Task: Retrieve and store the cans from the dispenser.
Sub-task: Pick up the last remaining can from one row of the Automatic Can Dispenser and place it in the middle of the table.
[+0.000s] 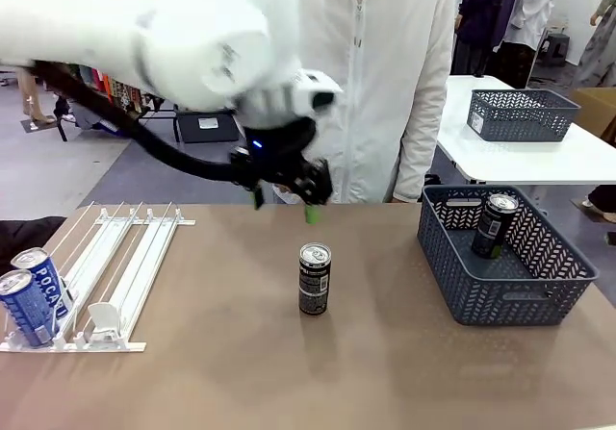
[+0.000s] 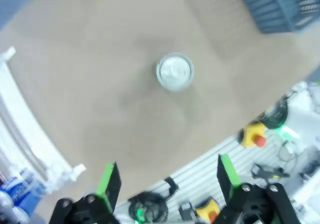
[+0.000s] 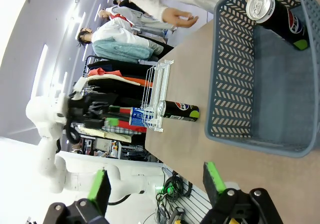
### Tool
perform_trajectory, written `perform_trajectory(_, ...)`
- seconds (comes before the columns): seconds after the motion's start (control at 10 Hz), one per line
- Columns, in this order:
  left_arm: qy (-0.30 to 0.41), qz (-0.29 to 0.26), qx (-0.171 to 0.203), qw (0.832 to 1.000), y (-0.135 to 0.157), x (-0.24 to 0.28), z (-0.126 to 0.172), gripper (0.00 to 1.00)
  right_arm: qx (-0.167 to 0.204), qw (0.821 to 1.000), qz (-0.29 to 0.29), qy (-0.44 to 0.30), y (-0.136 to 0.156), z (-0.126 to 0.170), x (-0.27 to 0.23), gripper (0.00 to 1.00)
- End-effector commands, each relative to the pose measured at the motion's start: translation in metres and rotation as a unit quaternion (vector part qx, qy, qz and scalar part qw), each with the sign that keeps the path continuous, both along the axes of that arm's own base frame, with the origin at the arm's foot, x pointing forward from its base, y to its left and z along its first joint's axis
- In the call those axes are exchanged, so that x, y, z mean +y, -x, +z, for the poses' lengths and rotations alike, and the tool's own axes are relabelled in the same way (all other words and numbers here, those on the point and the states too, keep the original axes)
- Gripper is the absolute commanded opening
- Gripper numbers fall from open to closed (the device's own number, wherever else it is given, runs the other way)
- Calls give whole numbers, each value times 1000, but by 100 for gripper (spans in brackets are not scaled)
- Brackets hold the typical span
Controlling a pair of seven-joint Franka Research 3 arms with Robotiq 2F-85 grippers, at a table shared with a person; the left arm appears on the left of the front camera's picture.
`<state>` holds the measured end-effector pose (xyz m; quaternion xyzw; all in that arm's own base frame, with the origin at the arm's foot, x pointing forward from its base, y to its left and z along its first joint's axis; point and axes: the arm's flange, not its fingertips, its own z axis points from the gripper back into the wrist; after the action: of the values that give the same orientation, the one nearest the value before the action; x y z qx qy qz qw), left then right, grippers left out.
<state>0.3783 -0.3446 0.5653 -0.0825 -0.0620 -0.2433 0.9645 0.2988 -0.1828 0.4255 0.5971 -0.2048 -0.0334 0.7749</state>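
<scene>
Front view: left claw [image 1: 285,206] hangs at frame center, fingers apart, holding nothing, just above a black can [image 1: 315,278] that stands upright on the desk [image 1: 221,372]. White wire rack [image 1: 111,271] lies at lower left with two blue cans [image 1: 29,300] at its near end. Grey basket [image 1: 500,290] sits at right with another black can [image 1: 495,225] leaning inside. Person in a white jacket [image 1: 385,84] stands behind the desk.

Left wrist view: claw [image 2: 167,179] wide open, silver can top [image 2: 174,72] up-frame of the gap, well apart from both pads.

Right wrist view: right claw [image 3: 156,181] open and empty at the bottom edge, basket [image 3: 235,83] at upper right with its can [image 3: 277,16] inside.
</scene>
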Motion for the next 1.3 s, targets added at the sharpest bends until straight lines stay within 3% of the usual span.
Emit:
perform_trajectory(0.0, 106, 3, 51, 993, 21, 102, 19, 100, -6, 1000, 7, 2, 1, 2, -3, 100)
perform_trajectory(0.3, 255, 54, 71, 963, 46, 260, 39, 100, -6, 1000, 7, 2, 1, 2, -3, 100)
perform_trajectory(0.6, 375, 86, 128, 914, 67, 393, 15, 100, -6, 1000, 7, 2, 1, 2, -3, 100)
perform_trajectory(0.8, 405, 156, 163, 886, 79, 471, -9, 100, -6, 1000, 7, 2, 1, 2, -3, 100)
perform_trajectory(0.9, 420, 155, 180, 876, 84, 489, -19, 100, -6, 1000, 7, 2, 1, 2, -3, 100)
perform_trajectory(1.0, 375, 163, 187, 893, 84, 487, -25, 100, -6, 1000, 7, 2, 1, 2, -3, 100)
perform_trajectory(1.1, 412, 159, 165, 882, 96, 485, -21, 100, -6, 1000, 7, 2, 1, 2, -3, 100)
perform_trajectory(1.2, 412, 159, 165, 882, 96, 485, -21, 100, -6, 1000, 7, 2, 1, 2, -3, 100)
